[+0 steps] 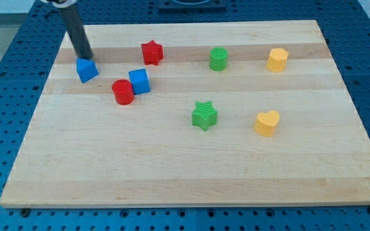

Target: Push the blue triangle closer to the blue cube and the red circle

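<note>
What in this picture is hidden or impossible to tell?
- Arm: cut off by the view's top edge; only the rod shows.
- My tip and blue triangle: touching or just apart, too close to tell.
- Red circle and blue cube: any gap between them is unclear.

- The wooden table (191, 173) is carrying eight blocks.
- Lying toward the view's left: blue triangle (87, 70), red circle (123, 92), blue cube (139, 81), red star (151, 52).
- Sitting rightward: green cylinder (218, 59), green star (204, 115), yellow hexagon (277, 59), yellow heart (267, 123).
</note>
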Controlling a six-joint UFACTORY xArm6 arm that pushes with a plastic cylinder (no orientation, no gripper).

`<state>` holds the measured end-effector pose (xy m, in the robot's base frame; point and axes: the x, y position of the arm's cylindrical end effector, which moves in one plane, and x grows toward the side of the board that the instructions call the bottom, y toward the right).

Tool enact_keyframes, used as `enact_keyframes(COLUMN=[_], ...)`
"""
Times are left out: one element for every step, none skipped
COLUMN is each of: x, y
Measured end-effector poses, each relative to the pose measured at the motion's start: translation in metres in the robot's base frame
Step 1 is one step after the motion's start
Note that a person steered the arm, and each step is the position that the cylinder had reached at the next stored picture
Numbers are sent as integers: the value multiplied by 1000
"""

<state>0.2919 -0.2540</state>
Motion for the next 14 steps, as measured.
enact_keyframes(x=[-3,6,34,47,54,64,101,115,116,116,98,115,100,80], y=[-28,-44,-27,-11,17,27,48,50,66,65,37,13,-8,-6])
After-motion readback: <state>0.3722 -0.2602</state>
